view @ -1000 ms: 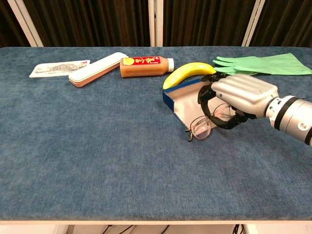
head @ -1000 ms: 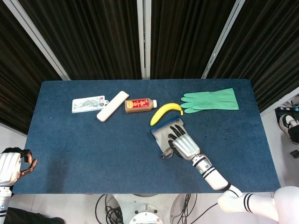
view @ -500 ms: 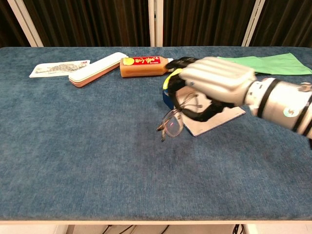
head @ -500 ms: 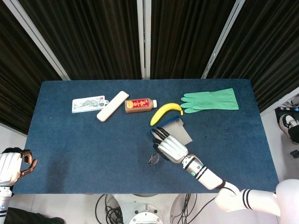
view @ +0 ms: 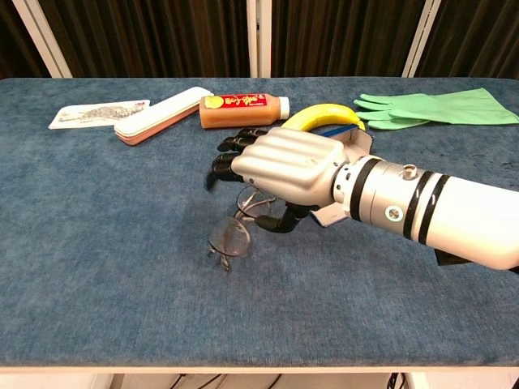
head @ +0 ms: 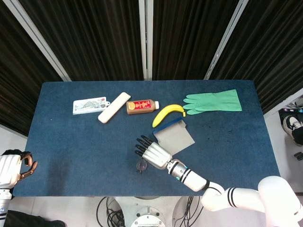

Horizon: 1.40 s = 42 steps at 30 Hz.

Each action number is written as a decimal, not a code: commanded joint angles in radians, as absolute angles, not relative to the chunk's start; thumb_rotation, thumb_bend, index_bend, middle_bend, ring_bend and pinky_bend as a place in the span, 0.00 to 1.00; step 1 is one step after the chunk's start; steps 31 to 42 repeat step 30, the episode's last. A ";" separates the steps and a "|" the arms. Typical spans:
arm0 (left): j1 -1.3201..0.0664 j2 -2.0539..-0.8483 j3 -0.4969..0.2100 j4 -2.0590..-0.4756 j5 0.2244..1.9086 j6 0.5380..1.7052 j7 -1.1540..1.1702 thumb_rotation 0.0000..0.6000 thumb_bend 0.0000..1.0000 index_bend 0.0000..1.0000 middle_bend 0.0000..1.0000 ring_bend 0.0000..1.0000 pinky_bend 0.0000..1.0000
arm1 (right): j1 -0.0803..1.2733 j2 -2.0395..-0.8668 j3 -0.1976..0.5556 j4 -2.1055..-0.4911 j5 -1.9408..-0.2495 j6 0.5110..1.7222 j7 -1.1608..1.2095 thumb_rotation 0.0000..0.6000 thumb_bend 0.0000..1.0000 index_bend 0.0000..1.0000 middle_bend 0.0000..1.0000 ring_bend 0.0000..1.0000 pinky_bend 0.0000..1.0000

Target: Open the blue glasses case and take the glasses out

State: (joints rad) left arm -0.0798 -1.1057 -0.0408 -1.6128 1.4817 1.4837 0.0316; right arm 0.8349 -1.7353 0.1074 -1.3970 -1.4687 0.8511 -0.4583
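Your right hand (view: 284, 166) is holding the glasses (view: 235, 229) by the frame, pinching it under the palm with the remaining fingers (view: 231, 154) fanned out above. The lenses are at the table (view: 105, 243) surface, on the near side and left of the case; whether they are touching the cloth cannot be told. The blue glasses case (head: 174, 137) is lying open behind the hand, its grey lining facing up, just in front of the banana (head: 167, 114). Your left hand (head: 14, 166) is sitting off the table's left near corner with fingers curled in, holding nothing. Along the far side are lying a printed packet (head: 89, 105), a white case (head: 114, 107), a bottle (head: 142, 106) on its side and a green rubber glove (head: 214, 101).
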 commanded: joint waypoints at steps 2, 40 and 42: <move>-0.080 -1.106 -0.041 -1.612 1.482 1.483 0.033 1.00 0.33 0.71 0.68 0.49 0.43 | 0.779 -1.654 0.105 -1.494 -1.431 0.926 -0.507 1.00 0.22 0.00 0.07 0.00 0.00; -0.078 -1.111 -0.041 -1.616 1.482 1.489 0.058 1.00 0.33 0.71 0.68 0.49 0.43 | 0.139 -1.108 -0.099 -1.785 -1.516 1.635 -0.308 1.00 0.22 0.00 0.09 0.00 0.00; -0.078 -1.111 -0.041 -1.616 1.482 1.489 0.058 1.00 0.33 0.71 0.68 0.49 0.43 | 0.139 -1.108 -0.099 -1.785 -1.516 1.635 -0.308 1.00 0.22 0.00 0.09 0.00 0.00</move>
